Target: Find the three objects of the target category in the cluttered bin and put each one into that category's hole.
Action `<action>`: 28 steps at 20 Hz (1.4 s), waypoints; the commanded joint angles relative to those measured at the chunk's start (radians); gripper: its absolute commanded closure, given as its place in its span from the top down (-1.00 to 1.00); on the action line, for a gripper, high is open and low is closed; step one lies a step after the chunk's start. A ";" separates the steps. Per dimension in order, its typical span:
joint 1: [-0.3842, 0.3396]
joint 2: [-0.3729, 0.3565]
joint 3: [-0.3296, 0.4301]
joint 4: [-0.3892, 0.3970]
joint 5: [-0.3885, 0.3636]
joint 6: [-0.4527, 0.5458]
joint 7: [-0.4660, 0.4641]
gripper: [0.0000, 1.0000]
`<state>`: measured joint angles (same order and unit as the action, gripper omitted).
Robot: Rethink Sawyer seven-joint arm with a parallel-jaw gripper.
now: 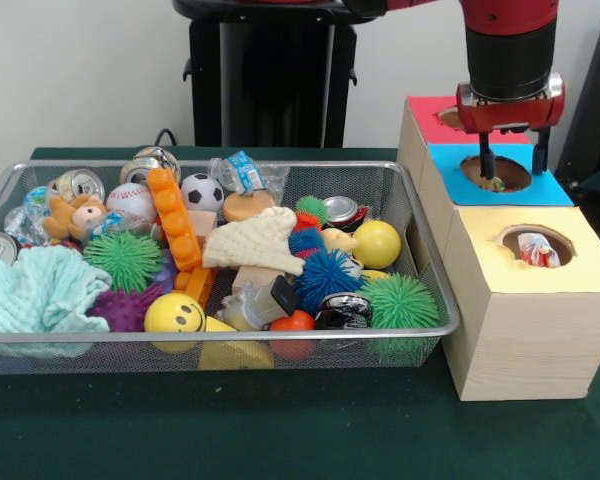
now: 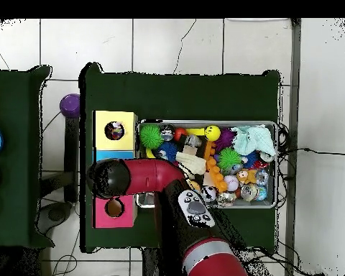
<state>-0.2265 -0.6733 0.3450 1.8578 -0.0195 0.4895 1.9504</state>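
My gripper [image 1: 513, 160] hangs open and empty just above the round hole of the blue-topped box [image 1: 540, 187]. The yellow-topped box [image 1: 540, 300] stands nearest the camera, and its hole [image 1: 536, 243] holds a crumpled white, red and blue plastic wrapper. In the overhead view the yellow box's hole [image 2: 115, 130] shows a multicolour piece inside, and my arm [image 2: 132, 177] hides the gripper and the blue box. The wire mesh bin [image 1: 220, 335] is left of the boxes, full of clutter.
A red-topped box [image 1: 427, 118] stands behind the blue one. The bin holds a cream knitted cloth [image 1: 255, 243], a teal towel [image 1: 35, 290], spiky balls, cans, a smiley ball [image 1: 174, 313] and orange bricks [image 1: 175, 230]. The bin also shows in the overhead view [image 2: 204, 123].
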 commanded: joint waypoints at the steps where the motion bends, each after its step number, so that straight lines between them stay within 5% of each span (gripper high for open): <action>1: -0.084 0.099 -0.072 -0.006 -0.157 -0.063 -0.045 1.00; 5: -0.062 0.056 -0.116 -0.034 -0.198 0.027 -0.043 1.00; 17: -0.106 0.029 -0.113 -0.045 -0.272 0.081 -0.077 1.00; 28: -0.139 0.061 -0.089 -0.047 -0.310 0.042 -0.069 1.00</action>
<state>-0.2677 -0.6794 0.3630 1.8465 -0.1806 0.4876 1.9506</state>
